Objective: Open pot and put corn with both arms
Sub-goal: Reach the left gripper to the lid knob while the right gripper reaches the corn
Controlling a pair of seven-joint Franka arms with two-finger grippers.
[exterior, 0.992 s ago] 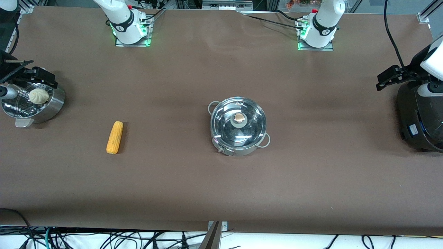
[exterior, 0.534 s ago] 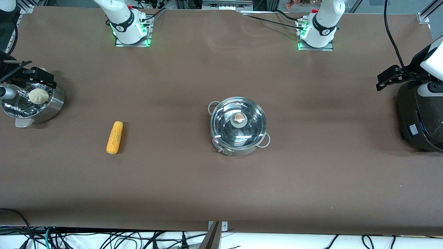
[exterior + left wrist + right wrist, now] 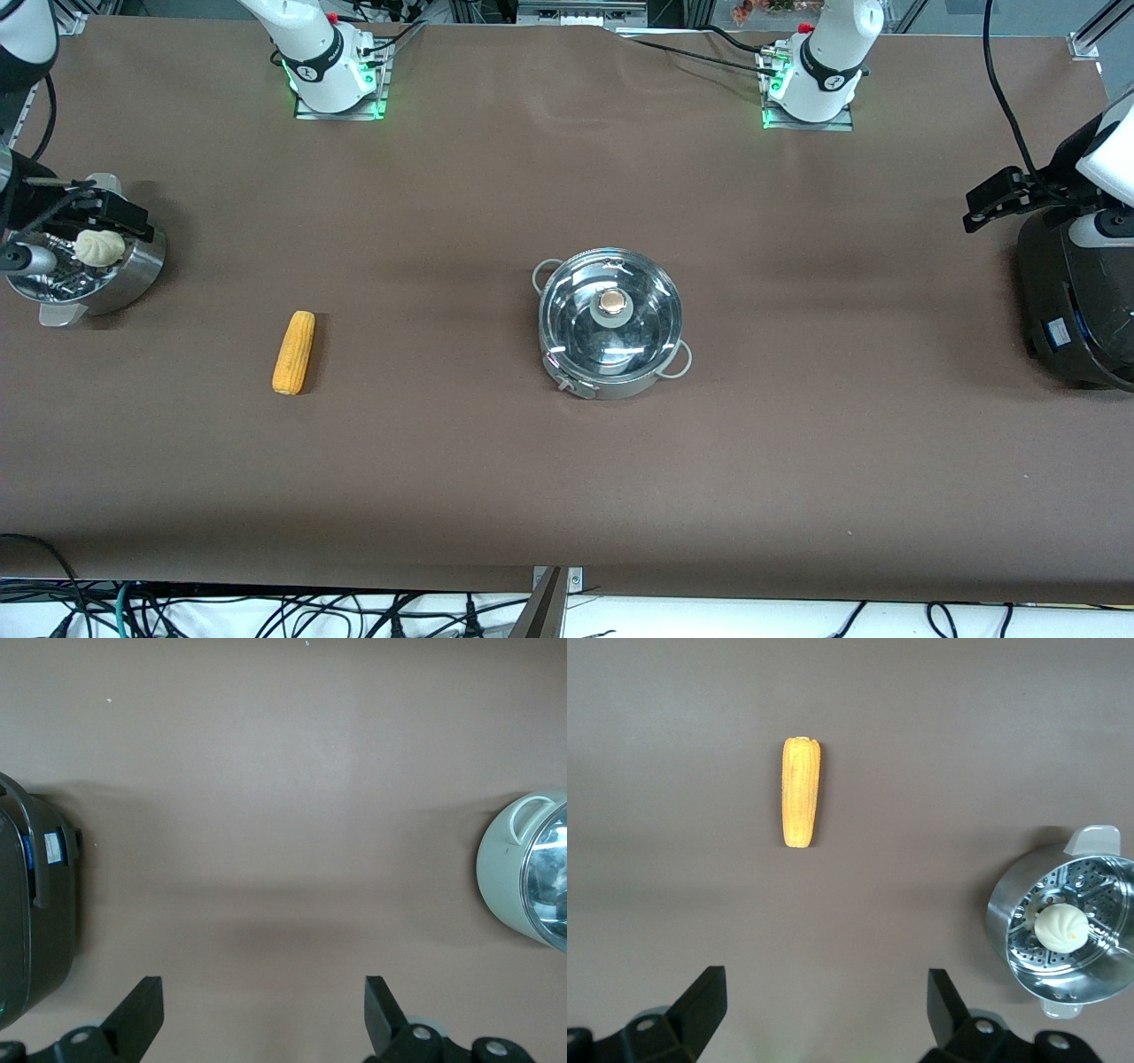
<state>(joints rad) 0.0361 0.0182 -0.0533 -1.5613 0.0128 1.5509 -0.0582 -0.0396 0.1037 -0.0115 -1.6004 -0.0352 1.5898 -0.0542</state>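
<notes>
Front view: bench (image 3: 567, 496) carries the pot (image 3: 610, 322) at centre, glass lid (image 3: 610, 317) on; nothing is done yet. Left gripper (image 3: 264, 1014) over the bench's left-arm end and right gripper (image 3: 824, 1014) near the steamer pot (image 3: 84, 266) both have fingers wide, empty. Corn (image 3: 293, 352) lies toward the right arm's end, long axis running nearer-to-farther.

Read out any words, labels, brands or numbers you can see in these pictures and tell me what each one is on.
Nothing here reads as text.
Black appliance at the left arm's end of the table: a small blue and white label, too small to read; it shows again in the left wrist view, blurred.
Arm bases: a round dark emblem on each white collar, not legible.
Pot, corn, steamer pot: no markings visible.
</notes>
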